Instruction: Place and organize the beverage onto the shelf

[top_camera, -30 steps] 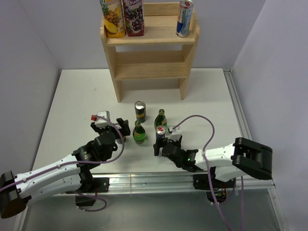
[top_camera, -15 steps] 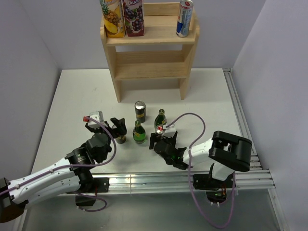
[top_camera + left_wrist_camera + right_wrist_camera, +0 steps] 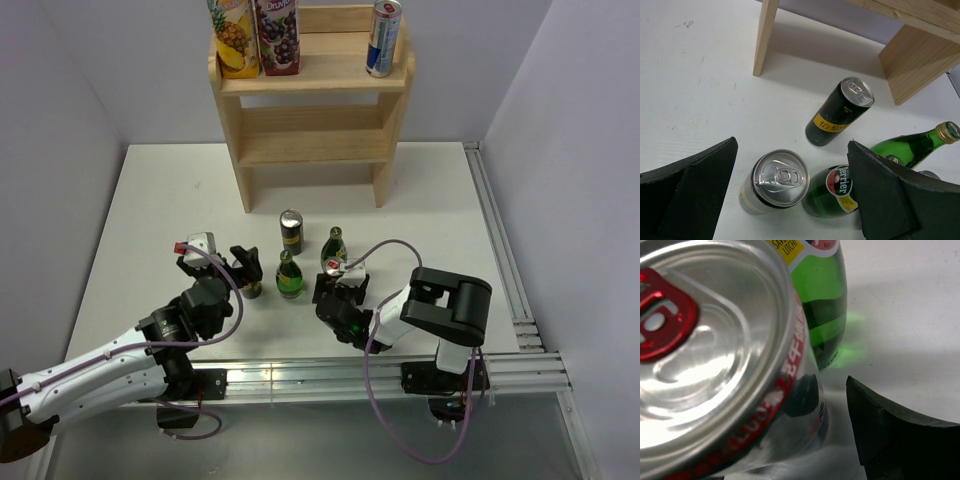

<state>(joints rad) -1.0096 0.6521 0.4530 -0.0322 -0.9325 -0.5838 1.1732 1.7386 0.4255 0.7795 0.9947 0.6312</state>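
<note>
1. Pale wood makes up the shelf [image 3: 310,120], which stands at the far side of the white desk [image 3: 170,200]. Its top tier holds a pineapple carton [image 3: 233,38] and a dark-berry carton [image 3: 278,35] side by side on the left. A blue and silver can [image 3: 383,38] stands upright on the right.
2. The two lower tiers show nothing on them in the top view.
3. In front of the shelf, a black can [image 3: 291,231] stands upright on the desk. A far green bottle [image 3: 334,247] is just to its right.
4. A near green bottle [image 3: 289,275] stands closer to the arms, its red and yellow label showing in the left wrist view.
5. The left gripper [image 3: 792,150] hangs well above the desk with its jaws spread wide. A silver can [image 3: 777,182] stands upright between them, touching neither, just beside the near green bottle.
6. The right gripper [image 3: 333,285] sits low at a red-tabbed can [image 3: 715,355], which stands just in front of the far green bottle.
7. Only one of its fingers [image 3: 900,435] shows in the wrist view, with bare desk between it and the can, so the jaws look open and not pressed on.
</note>
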